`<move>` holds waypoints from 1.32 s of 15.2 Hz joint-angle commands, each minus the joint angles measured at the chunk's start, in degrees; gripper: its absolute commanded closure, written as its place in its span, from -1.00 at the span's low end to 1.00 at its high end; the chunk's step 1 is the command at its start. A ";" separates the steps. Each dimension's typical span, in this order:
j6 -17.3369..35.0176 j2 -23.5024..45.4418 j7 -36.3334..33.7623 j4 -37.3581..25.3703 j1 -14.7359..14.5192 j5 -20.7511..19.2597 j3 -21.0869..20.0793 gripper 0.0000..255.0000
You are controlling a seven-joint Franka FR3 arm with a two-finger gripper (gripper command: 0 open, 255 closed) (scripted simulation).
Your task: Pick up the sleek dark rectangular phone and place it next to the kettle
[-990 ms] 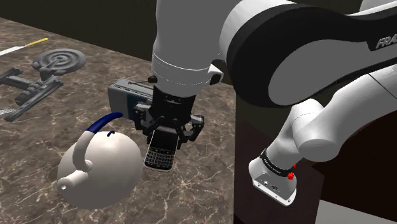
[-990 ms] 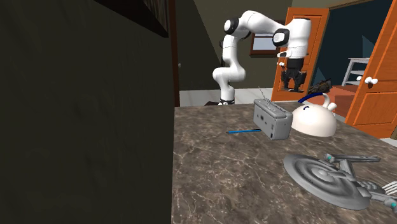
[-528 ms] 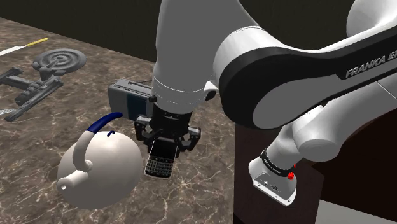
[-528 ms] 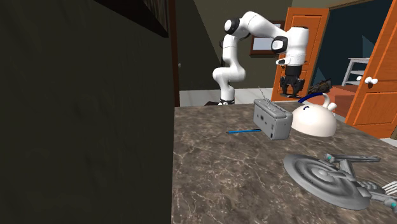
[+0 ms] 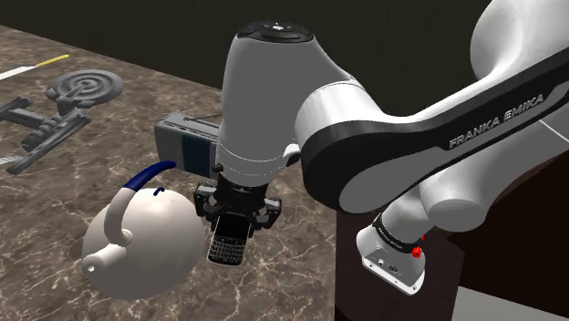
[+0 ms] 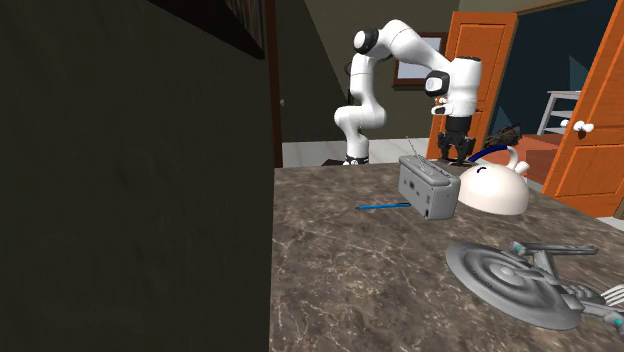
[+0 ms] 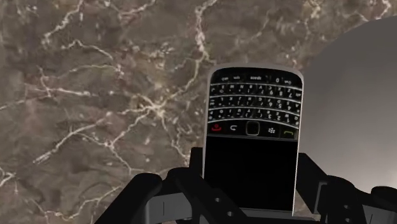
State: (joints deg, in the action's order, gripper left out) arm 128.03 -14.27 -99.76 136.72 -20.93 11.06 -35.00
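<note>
Beside the white kettle (image 5: pixel 141 239), the gripper (image 5: pixel 236 213) clasps the dark phone (image 5: pixel 226 244) flat and face up, low over the veined counter (image 5: pixel 283 278), seemingly to set it alongside.

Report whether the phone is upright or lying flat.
Lying flat, face up: the pincer clasps the phone by its screen end, beside the white kettle. Whether its underside touches the counter, cannot tell.

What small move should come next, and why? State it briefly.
Probably a short, straight lowering toward the surface. The pincer is shut on the black rectangular keypad phone, which is held flat and face up right beside the round white kettle. It seems to be just above the brown marble countertop, so it likely needs setting down before release.
</note>
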 commanded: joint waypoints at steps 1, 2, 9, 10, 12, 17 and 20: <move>1.72 0.75 -0.28 0.98 0.04 -0.23 -0.37 1.00; 2.58 1.25 -0.45 1.39 0.11 -0.43 -0.56 1.00; 8.69 5.24 -2.07 3.93 0.72 -2.50 -1.85 1.00; 9.94 6.17 -2.52 4.37 0.87 -3.10 -2.11 1.00; 9.94 6.17 -2.52 4.37 0.86 -3.09 -2.09 1.00; 9.94 6.17 -2.52 4.37 0.86 -3.10 -2.09 1.00; 9.93 6.16 -2.51 4.36 0.86 -3.09 -2.08 -1.00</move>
State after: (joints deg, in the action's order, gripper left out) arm 137.94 -8.10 -102.27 141.09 -20.07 7.96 -37.08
